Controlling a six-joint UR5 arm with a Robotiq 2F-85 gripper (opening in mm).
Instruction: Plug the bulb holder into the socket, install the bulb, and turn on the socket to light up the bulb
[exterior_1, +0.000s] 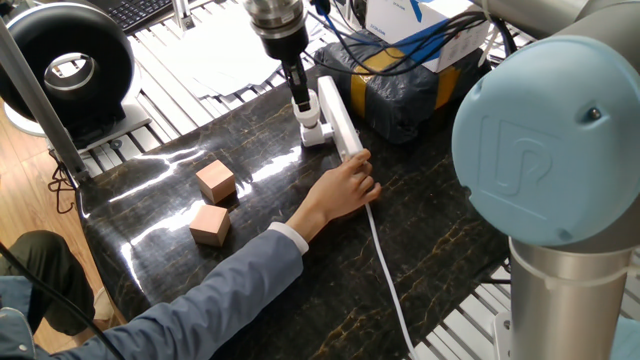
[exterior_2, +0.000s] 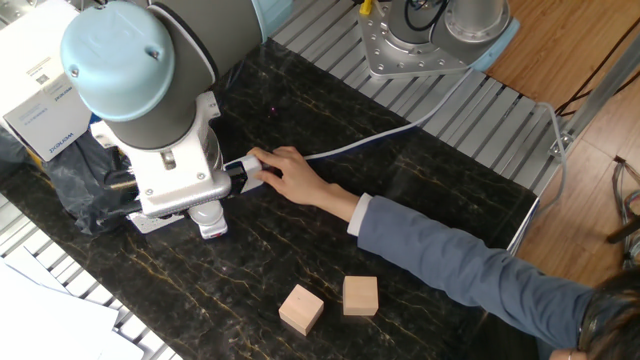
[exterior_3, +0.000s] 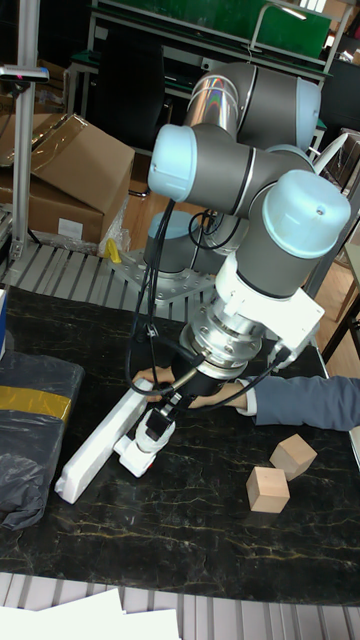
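The white socket lies on the dark table with a person's hand pressing on its near end. The small white bulb holder sits tight against the socket's left side. My gripper points down right over the holder. Its dark fingers are close together on the bulb, of which only a white bit shows. In the tall fixed view the gripper reaches the holder beside the socket. In the other fixed view my wrist hides the gripper, and only the holder shows.
Two tan wooden cubes lie left of the person's arm. A dark wrapped box with yellow tape stands just behind the socket. The socket's white cable runs toward the table's front edge. A black ring-shaped device stands at the far left.
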